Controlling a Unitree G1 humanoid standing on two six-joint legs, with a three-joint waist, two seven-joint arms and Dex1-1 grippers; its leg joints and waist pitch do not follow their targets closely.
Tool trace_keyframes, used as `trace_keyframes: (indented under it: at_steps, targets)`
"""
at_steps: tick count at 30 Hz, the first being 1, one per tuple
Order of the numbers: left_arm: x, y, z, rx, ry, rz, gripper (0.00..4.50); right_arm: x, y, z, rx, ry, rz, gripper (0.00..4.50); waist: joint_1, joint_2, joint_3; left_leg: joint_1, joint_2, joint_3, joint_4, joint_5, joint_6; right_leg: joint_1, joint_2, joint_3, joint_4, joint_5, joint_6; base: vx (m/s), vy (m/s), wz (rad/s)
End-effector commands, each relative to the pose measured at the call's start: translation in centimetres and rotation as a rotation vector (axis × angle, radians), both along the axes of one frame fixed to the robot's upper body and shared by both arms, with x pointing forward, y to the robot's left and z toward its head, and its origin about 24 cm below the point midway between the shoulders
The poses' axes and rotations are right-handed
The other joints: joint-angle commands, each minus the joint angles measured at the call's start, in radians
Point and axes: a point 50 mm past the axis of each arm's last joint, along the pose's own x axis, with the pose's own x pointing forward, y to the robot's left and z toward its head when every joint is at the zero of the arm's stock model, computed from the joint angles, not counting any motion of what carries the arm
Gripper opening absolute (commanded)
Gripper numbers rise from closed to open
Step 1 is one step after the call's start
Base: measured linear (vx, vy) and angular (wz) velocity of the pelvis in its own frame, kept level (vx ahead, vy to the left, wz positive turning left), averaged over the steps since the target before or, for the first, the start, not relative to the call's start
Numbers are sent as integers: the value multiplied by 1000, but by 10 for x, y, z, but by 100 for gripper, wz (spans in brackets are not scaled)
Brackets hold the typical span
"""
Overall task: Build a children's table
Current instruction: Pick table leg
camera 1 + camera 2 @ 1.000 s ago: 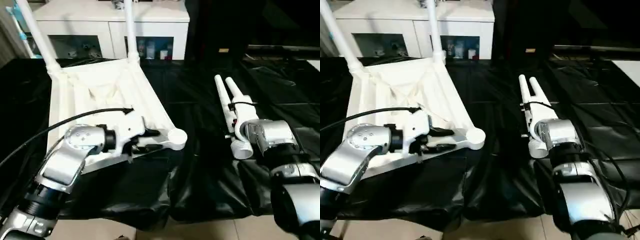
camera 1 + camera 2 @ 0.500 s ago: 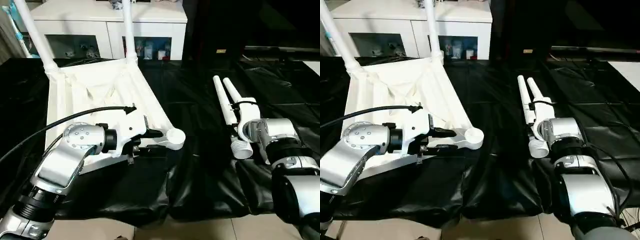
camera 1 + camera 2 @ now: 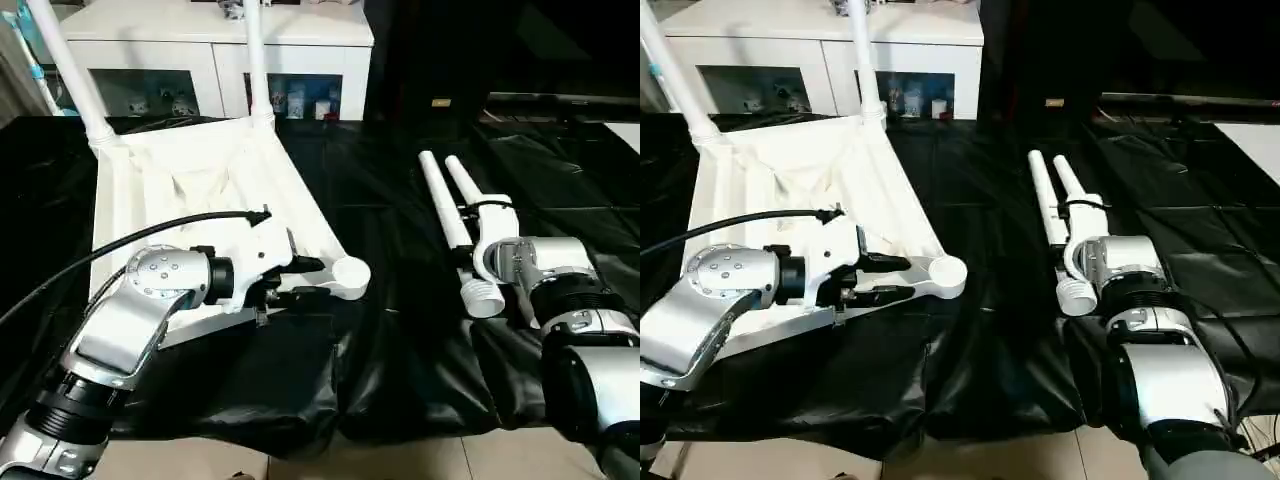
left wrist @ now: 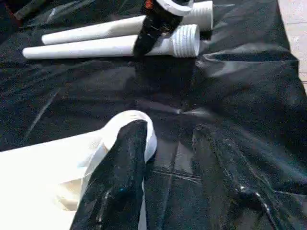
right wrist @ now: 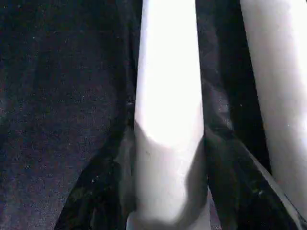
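Observation:
The children's table top (image 3: pixel 200 170) lies upside down on the black cloth, ribs up, with two white legs (image 3: pixel 256 60) standing in its far sockets. My left gripper (image 3: pixel 305 280) is partly open at the top's near rim, right beside the empty round corner socket (image 3: pixel 352 272). One finger (image 4: pixel 125 158) lies against that socket. To the right, two loose tapered legs (image 3: pixel 468 185) lie side by side. My right gripper (image 5: pixel 169 143) is shut on the left one (image 3: pixel 440 205), a dark finger (image 5: pixel 100 191) hugging each side of the tube. Its threaded end (image 3: pixel 483 296) points toward me.
A white cabinet (image 3: pixel 210 40) with glass doors stands behind the black-draped table. The cloth bunches and hangs over the front edge (image 3: pixel 400 400) between my arms. A black cable (image 3: pixel 150 235) loops over my left forearm.
My right gripper's fingers have closed in from wide apart onto the left loose leg. My left gripper and the table top have stayed put.

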Motion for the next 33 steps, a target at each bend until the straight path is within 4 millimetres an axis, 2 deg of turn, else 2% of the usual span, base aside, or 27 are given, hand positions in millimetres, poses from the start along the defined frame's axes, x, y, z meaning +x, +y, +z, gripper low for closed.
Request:
trace_keyframes:
  at_steps: [1, 3, 4, 6, 7, 9, 13, 14, 15, 16, 18, 19, 20, 22, 23, 24, 26, 31, 33]
  targets:
    - [4, 2, 7, 0, -41, 20, 186, -1, -2, -3, 15, 11, -15, 180, 2, -6, -63, 10, 42, -12, -64, -229, -13, 47, -76, 49, -73, -290, -178, 0, 0, 0]
    - [5, 2, 9, -11, -50, 31, 186, 0, -2, -2, 27, -4, -14, 179, 2, -6, -64, 9, 42, -11, -63, -225, -12, 48, -76, 49, -73, -285, -179, 0, 0, 0]
    - [6, 2, 10, -15, -52, 35, 186, 0, -2, -1, 33, -9, -13, 179, 3, -2, -64, 10, 43, -12, -63, -226, -14, 47, -76, 49, -72, -280, -181, 0, 0, 0]
    - [8, 2, 12, -26, -60, 52, 186, 3, -1, 3, 44, -44, -5, 179, 1, -4, -64, 9, 42, -12, -63, -230, -15, 48, -76, 49, -73, -276, -183, 0, 0, 0]
    - [14, 3, 15, -49, -79, 100, 186, 10, 3, 17, 92, -160, 25, 179, 2, 1, -65, 10, 41, -12, -62, -233, -14, 48, -76, 49, -73, -273, -183, 0, 0, 0]
    - [22, 4, 19, -82, -97, 159, 186, 15, 6, 32, 149, -288, 57, 179, 2, -3, -67, 8, 41, -11, -61, -226, -6, 51, -76, 49, -73, -254, -179, 0, 0, 0]
    - [37, -1, 28, -168, -137, 275, 186, 17, 10, 52, 296, -393, 82, 179, 6, -5, -72, 5, 41, -11, -58, -163, 24, 58, -73, 49, -64, -171, -194, 0, 0, 0]
    - [44, -4, 33, -221, -146, 338, 186, 17, 16, 67, 397, -496, 145, 179, 8, -2, -73, 5, 40, -11, -57, -151, 32, 58, -74, 48, -63, -155, -198, 0, 0, 0]
    - [45, -5, 34, -230, -146, 347, 186, 16, 17, 70, 417, -518, 162, 179, 7, -4, -72, 3, 39, -8, -57, -154, 40, 60, -70, 49, -66, -145, -195, 0, 0, 0]
    - [49, -10, 36, -290, -126, 380, 186, 12, 26, 82, 510, -607, 265, 179, 9, -4, -75, 2, 40, -10, -55, -144, 54, 63, -73, 48, -63, -121, -202, 0, 0, 0]
    - [51, -16, 40, -372, -86, 396, 186, 2, 36, 91, 582, -681, 400, 179, 15, 2, -77, 2, 45, -14, -54, -126, 76, 63, -78, 47, -60, -92, -211, 0, 0, 0]
    - [53, -22, 46, -460, -48, 408, 186, -6, 45, 93, 624, -690, 494, 179, 17, -3, -78, 2, 46, -13, -54, -116, 88, 62, -77, 46, -61, -80, -220, 0, 0, 0]
    - [55, -26, 50, -521, -27, 417, 186, -11, 50, 93, 650, -690, 550, 179, 20, -3, -76, 1, 44, -10, -52, -108, 95, 66, -75, 46, -62, -62, -232, 0, 0, 0]
    - [56, -29, 54, -572, -9, 425, 186, -16, 55, 94, 673, -690, 596, 179, 22, -6, -75, -1, 45, -13, -55, -117, 99, 64, -76, 43, -65, -97, -237, 0, 0, 0]
    - [58, -32, 60, -632, 7, 431, 186, -22, 59, 93, 697, -682, 638, 179, 27, -8, -73, 4, 43, -9, -52, -135, 94, 62, -77, 45, -73, -139, -230, 0, 0, 0]
    - [61, -37, 67, -700, 34, 437, 186, -28, 63, 93, 721, -683, 678, 179, 29, -13, -72, 4, 43, -9, -53, -139, 92, 62, -77, 46, -75, -156, -225, 0, 0, 0]
    - [63, -44, 76, -780, 71, 427, 186, -36, 69, 94, 758, -679, 732, 179, 38, -12, -69, 4, 45, -12, -55, -148, 82, 60, -80, 44, -80, -217, -201, 0, 0, 0]
    - [64, -50, 81, -820, 111, 419, 186, -44, 76, 96, 786, -679, 791, 179, 39, -13, -68, 2, 43, -14, -57, -150, 69, 56, -79, 43, -87, -276, -158, 0, 0, 0]
    - [64, -52, 80, -828, 142, 408, 212, -47, 78, 97, 783, -678, 813, 179, 41, -11, -70, 1, 43, -14, -56, -138, 67, 56, -79, 44, -85, -266, -153, 0, 0, 0]
